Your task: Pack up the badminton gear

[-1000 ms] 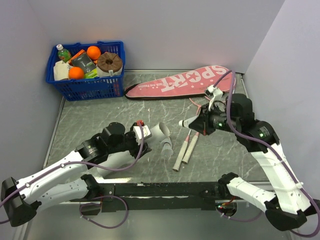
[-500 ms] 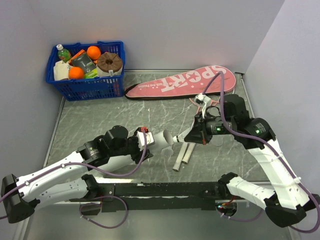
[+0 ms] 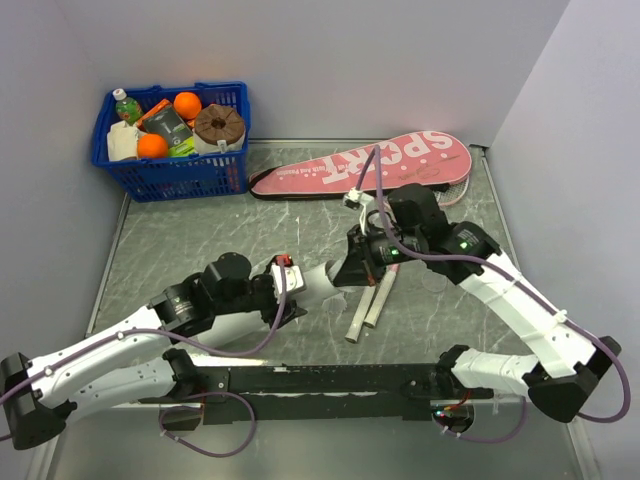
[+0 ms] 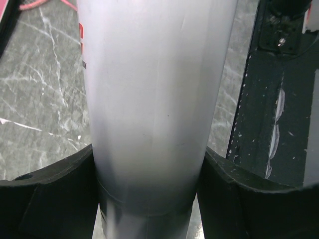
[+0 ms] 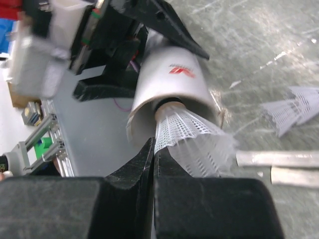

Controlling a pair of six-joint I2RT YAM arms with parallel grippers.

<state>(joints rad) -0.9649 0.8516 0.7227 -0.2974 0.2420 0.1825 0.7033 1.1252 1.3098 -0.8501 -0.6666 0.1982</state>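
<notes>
Where the arms met over the near half of the table, the long white tube was clamped between the fingers of the left gripper, its open mouth turned towards the right arm. A plastic shuttlecock was seated cork-first in that mouth, its skirt left outside and pinched at the edge by the closed right gripper. Just beyond, two white racket handles were laid side by side, with a second shuttlecock near them. Farther back the pink "SPORT" case was spread flat, and a blue basket was set in the far left corner.
</notes>
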